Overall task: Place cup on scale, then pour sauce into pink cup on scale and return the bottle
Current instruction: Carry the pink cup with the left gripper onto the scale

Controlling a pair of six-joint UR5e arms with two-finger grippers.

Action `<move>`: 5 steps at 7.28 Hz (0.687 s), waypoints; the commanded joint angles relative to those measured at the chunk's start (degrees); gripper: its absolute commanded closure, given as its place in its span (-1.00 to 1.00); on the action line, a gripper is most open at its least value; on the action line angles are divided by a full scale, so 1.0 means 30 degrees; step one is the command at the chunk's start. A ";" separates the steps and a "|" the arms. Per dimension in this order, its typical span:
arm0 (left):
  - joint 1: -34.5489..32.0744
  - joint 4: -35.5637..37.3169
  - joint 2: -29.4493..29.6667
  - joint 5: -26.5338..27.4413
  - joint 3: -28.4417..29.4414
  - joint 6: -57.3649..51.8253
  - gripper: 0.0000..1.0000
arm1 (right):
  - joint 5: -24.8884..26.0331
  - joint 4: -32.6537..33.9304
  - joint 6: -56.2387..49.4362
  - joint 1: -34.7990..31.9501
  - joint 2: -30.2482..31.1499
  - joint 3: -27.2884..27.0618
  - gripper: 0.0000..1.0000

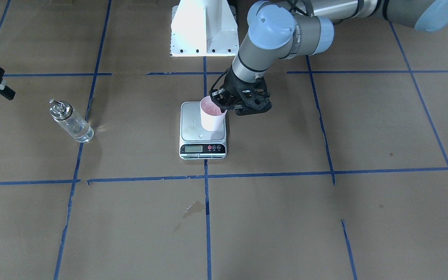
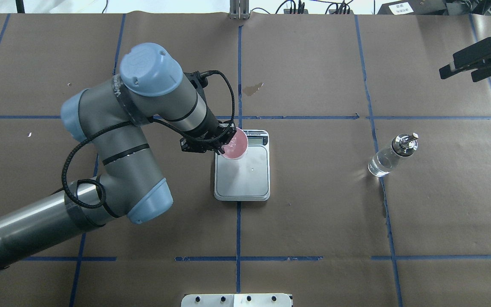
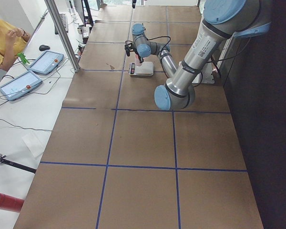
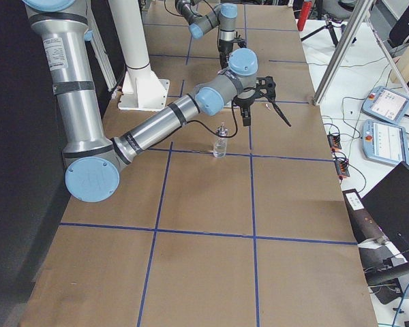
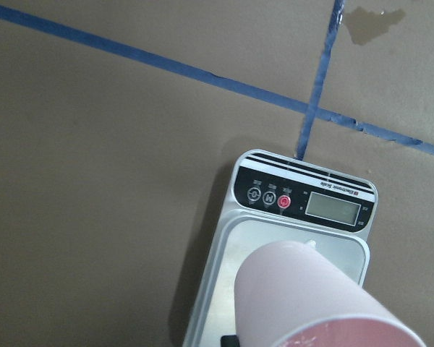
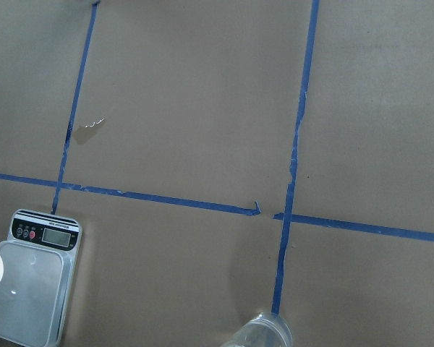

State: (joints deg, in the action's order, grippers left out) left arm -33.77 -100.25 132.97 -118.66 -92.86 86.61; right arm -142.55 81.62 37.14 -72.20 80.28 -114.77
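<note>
The pink cup (image 1: 212, 116) is upright over the scale's steel platform (image 1: 193, 126), toward the robot's left side; I cannot tell if its base touches. My left gripper (image 1: 221, 105) is shut on the cup's rim, as the overhead view (image 2: 224, 145) also shows. The left wrist view shows the cup (image 5: 304, 296) above the scale (image 5: 304, 202). The glass bottle (image 2: 388, 160) with clear sauce (image 1: 79, 131) stands on the table to the right of the scale (image 2: 245, 187). My right gripper (image 2: 459, 75) is open and empty, far beyond the bottle.
Brown paper with blue tape lines covers the table (image 2: 313, 213). A dark stain (image 2: 252, 88) lies beyond the scale. The white robot base (image 1: 202, 27) stands behind the scale. An operator (image 3: 5, 40) sits at a side desk with tablets.
</note>
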 commanded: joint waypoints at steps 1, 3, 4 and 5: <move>0.1029 -0.0275 0.0386 0.1085 0.0836 0.0368 1.00 | -0.0031 0.0010 0.0042 0.0188 0.0193 -0.0065 -1.00; 0.1060 -0.0070 0.0326 0.1057 0.0661 0.0427 1.00 | -0.0061 0.0010 0.0682 0.0597 0.0399 -0.0298 -1.00; 0.1060 -0.0011 0.0326 0.0941 0.0573 0.0427 1.00 | -0.0061 0.0010 0.0919 0.0860 0.0428 -0.0415 -1.00; 0.1060 0.0077 0.0326 0.0910 0.0572 0.0456 0.96 | -0.0003 0.0010 0.0921 0.1036 0.0776 -0.0503 -0.98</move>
State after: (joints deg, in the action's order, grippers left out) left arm -30.62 -100.32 133.95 -115.76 -91.01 87.90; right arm -142.69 81.65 39.48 -69.83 81.76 -115.90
